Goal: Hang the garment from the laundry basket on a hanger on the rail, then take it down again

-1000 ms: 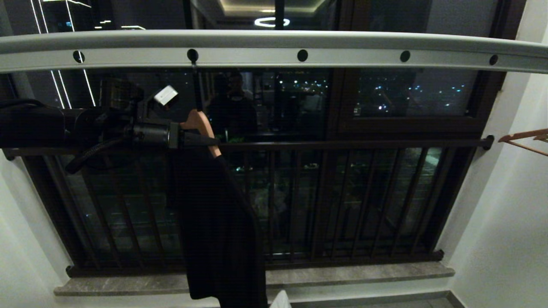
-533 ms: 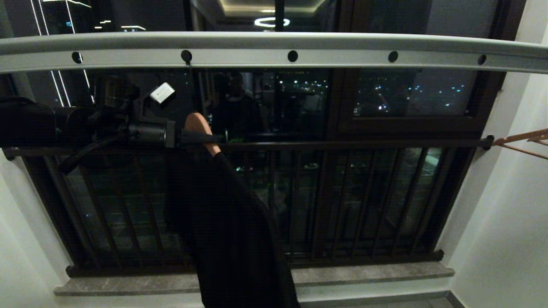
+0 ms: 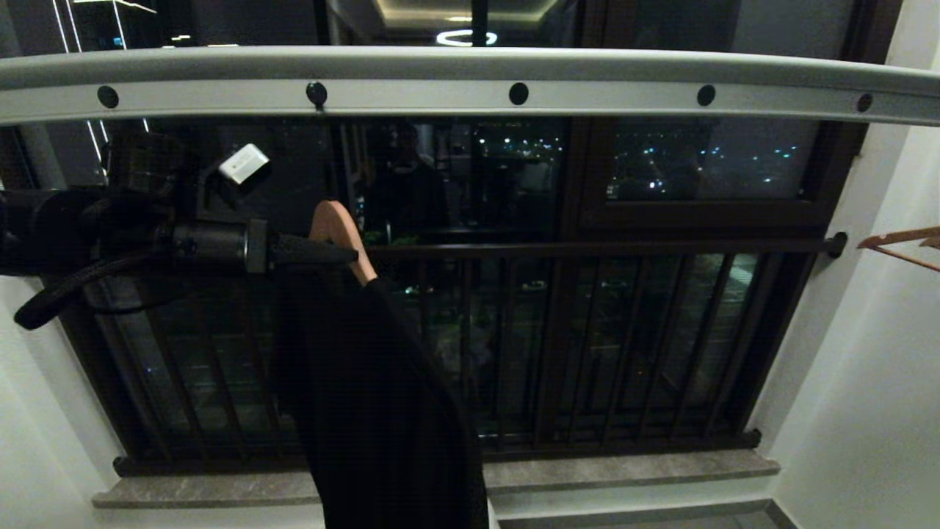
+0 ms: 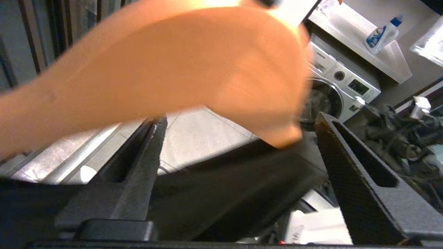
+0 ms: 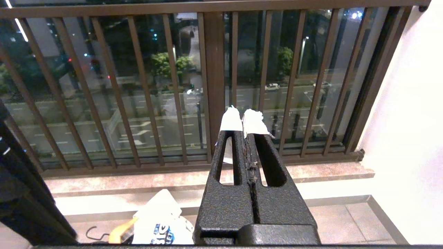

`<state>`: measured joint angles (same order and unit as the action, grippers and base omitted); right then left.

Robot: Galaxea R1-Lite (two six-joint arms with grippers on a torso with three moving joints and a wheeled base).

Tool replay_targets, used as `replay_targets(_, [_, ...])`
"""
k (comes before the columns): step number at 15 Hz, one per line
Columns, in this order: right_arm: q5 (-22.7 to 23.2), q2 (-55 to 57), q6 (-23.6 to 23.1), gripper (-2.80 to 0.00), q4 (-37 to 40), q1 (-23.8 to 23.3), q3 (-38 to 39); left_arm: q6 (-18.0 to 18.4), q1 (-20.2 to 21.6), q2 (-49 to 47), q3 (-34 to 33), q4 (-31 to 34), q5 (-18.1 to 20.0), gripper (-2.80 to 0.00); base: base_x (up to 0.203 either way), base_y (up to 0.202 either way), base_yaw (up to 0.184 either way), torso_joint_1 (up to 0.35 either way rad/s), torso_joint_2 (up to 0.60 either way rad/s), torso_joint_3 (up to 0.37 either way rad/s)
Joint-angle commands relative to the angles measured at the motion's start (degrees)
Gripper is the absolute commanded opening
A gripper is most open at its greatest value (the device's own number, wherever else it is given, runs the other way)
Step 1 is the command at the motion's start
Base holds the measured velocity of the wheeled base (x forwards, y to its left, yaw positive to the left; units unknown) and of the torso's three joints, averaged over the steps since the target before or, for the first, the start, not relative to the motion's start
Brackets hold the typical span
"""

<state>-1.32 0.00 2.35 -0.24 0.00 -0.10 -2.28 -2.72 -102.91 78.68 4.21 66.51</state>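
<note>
Left wrist view: we see our left claw point(image 4: 238, 152) newly spread wide, letting go of the orange wooden hanger point(image 4: 173, 65). Beyond, at upper left of the head view, the dark garment point(image 3: 374, 397) now hangs from the rail point(image 3: 470, 92); moving the claw clear remains. Our right claw point(image 5: 245, 121) is pressed shut, empty.

The rail point(image 3: 470, 92) carries a wooden hanger point(image 3: 339, 234) hooked into one of its round holes. A black garment point(image 3: 374, 411) is draped on it, beside the spread fingers point(image 3: 312, 251).
</note>
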Motion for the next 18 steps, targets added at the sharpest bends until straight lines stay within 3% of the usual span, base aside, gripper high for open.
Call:
replay_targets(1, [0.00, 0.00, 0.02, -2.80, -0.10, 0.00, 0.01, -0.05, 0.47, 6.70, -3.85, 0.03, 0.33, 0.00, 0.000, 0.000, 0.000, 0.000, 0.00, 0.000])
replay_targets(8, [0.00, 0.00, 0.02, -2.80, -0.04, 0.00, 0.01, -0.37, 2.66, 24.56, -20.46, 0.09, -4.56, 0.00, 0.000, 0.000, 0.000, 0.000, 0.00, 0.000])
replay_targets(9, [0.00, 0.00, 0.02, -2.80, -0.02, 0.00, 0.01, -0.44, 2.84, 26.94, -21.98, 0.19, -4.61, -2.80, 0.000, 0.000, 0.000, 0.000, 0.00, 0.000])
replay_targets(13, [0.00, 0.00, 0.02, -2.80, -0.04, 0.00, 0.01, -1.50, 2.98, 36.44, -26.23, 0.51, -4.57, -2.80, 0.000, 0.000, 0.000, 0.000, 0.00, 0.000])
replay_targets(18, [0.00, 0.00, 0.02, -2.80, -0.11, 0.00, 0.01, -2.47, 2.89, 40.75, -29.70, 0.36, -4.73, -2.80, 0.000, 0.000, 0.000, 0.000, 0.00, 0.000])
